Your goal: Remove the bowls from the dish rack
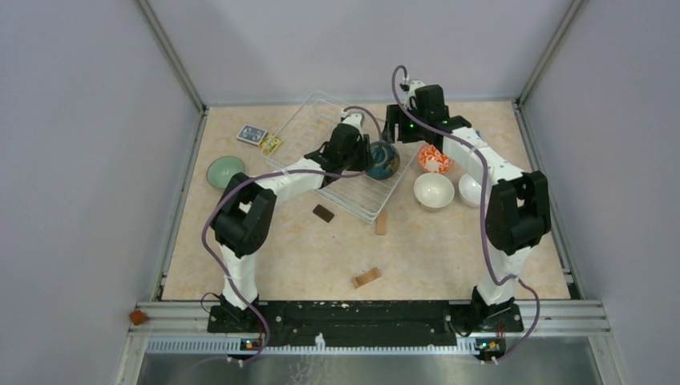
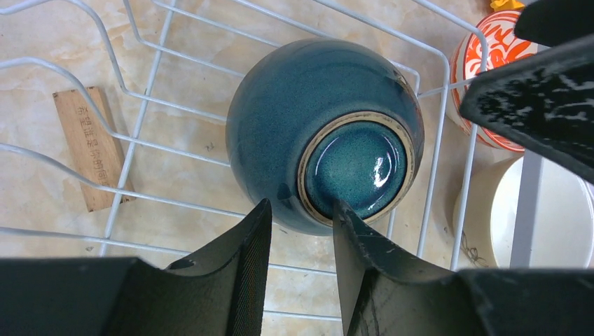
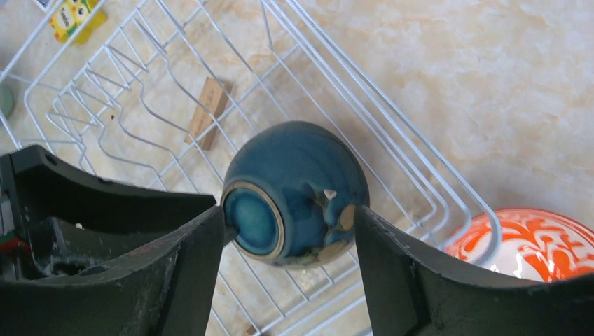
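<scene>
**Teal bowl** lies tipped in the right corner of the rack. Hazards: the left gripper, narrowly parted astride the edge of the foot, may slip on the glaze and drop the bowl. The right gripper, partly open and empty, crowds it. Left arm reaches low; right arm arches over, pointing slantwise to the left.

The dark teal bowl lies tipped over inside the white wire dish rack, near its right edge.
</scene>
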### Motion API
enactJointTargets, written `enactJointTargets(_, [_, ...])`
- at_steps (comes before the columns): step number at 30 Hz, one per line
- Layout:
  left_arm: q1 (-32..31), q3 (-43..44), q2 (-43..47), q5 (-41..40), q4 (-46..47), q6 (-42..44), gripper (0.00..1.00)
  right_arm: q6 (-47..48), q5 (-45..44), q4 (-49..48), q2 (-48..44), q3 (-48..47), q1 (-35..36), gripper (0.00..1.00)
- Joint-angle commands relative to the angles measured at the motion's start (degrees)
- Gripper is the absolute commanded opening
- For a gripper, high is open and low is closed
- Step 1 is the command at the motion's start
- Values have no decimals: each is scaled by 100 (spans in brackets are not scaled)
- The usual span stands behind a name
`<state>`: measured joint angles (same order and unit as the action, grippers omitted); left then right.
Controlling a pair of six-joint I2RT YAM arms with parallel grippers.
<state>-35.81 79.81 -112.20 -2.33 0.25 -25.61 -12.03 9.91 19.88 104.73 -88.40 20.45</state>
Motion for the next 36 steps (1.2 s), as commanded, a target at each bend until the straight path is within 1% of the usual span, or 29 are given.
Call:
enactJointTargets(1, [14,-298,14,-58,-704,164,42,11,325,113,309,-500,-35,69])
enactJointTargets(4, [17,-300,-3,-52,-720,225,41,-116,505,178,553,-673,-111,72])
enactJointTargets(8, [25,-321,5,-110,-770,257,40,-360,1006,57,766,-735,-287,78])
enactJointTargets(11, [27,-373,38,-129,-776,287,40,-530,1360,86,987,-852,-440,79])
enactJointTargets(28, [31,-819,279,-174,-787,330,37,-973,2031,493,1411,-1204,-522,84])
enactJointTargets(32, [51,-904,322,-178,-769,330,36,-961,2379,543,1470,-1203,-522,79])
enactJointTargets(36, [65,-928,331,-186,-771,352,36,-909,2865,508,1504,-1145,-526,67])
